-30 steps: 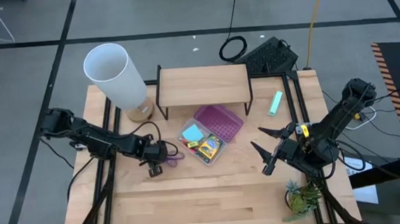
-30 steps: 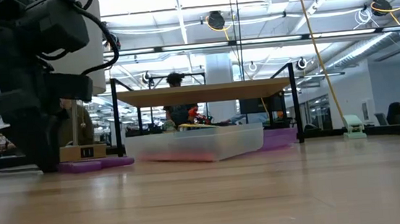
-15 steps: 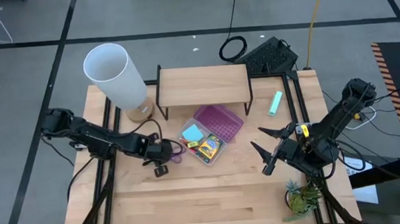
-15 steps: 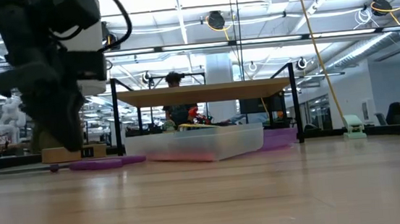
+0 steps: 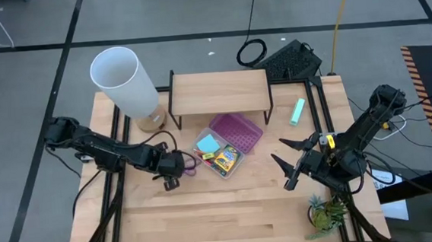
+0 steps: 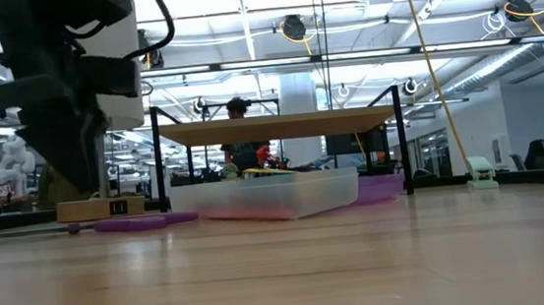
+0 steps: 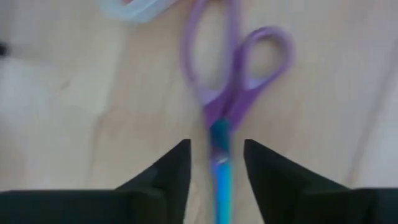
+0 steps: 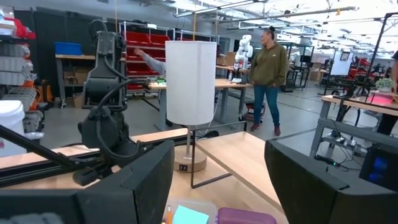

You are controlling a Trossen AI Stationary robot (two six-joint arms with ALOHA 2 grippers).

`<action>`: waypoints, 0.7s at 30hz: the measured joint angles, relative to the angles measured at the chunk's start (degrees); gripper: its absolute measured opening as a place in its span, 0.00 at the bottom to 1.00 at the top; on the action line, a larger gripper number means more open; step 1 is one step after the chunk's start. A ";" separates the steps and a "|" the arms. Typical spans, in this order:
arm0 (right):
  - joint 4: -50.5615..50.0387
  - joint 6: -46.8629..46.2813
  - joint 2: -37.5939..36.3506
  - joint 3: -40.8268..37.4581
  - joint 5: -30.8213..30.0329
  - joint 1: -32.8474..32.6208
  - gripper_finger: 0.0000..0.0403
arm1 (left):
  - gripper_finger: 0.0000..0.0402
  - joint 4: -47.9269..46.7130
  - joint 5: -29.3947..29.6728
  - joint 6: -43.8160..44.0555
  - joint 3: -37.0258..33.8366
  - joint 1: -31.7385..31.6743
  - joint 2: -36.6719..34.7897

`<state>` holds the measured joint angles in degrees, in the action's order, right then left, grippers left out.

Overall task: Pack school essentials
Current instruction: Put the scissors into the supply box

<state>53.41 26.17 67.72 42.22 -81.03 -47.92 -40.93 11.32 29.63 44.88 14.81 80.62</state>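
The purple-handled scissors with a blue blade (image 7: 219, 118) lie flat on the pale wooden table (image 5: 208, 221), blade below the parted fingers (image 7: 163, 174) of the left gripper (image 5: 171, 176), handles pointing away toward the clear plastic case (image 5: 218, 153); that case sits just beyond the gripper and holds a blue sticky-note pad (image 5: 206, 143) and a yellow-green crayon box (image 5: 225, 160), its purple lid (image 5: 236, 130) beside it; the right gripper (image 5: 290, 161) waits well apart, fingers spread wide and empty, near a small green potted plant (image 5: 325, 214).

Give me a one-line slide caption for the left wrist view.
Open left gripper hovers above the blade of the scissors lying on the table.
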 joint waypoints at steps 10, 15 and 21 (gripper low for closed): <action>-0.11 0.24 0.00 0.00 0.02 -0.26 0.61 | 0.66 4.94 2.28 -1.16 -4.93 -0.07 0.00; -0.14 0.93 0.00 0.00 0.02 -0.27 0.61 | 0.68 5.17 1.27 -2.74 -6.82 -0.09 -0.02; -0.13 1.07 0.00 0.00 0.02 -0.24 0.61 | 0.60 6.73 -3.08 -2.50 -8.30 -0.09 -0.02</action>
<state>53.28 27.24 67.72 42.22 -81.01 -48.16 -34.19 8.24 27.14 36.58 14.72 80.60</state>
